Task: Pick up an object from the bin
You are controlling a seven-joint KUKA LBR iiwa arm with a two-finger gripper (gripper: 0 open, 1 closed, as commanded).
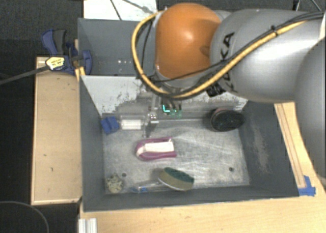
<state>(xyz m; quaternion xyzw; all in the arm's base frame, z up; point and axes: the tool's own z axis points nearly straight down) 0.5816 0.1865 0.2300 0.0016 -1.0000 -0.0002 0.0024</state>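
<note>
Hovering low over the bin (219, 155), my gripper (155, 116) lifts nothing I can see; whether it's spread, I can't tell. The pink case (155, 149) lies just beside it, unpicked.

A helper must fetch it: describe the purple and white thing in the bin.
Find the grey metal bin, then the middle of its floor. The purple and white thing lies there, oblong; its neighbours are a dark green oval below and a black disc at upper right.

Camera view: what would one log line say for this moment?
pincer: low at back of bin | nearest: white tube with blue cap, purple-and-white case | hold: unclear
</note>
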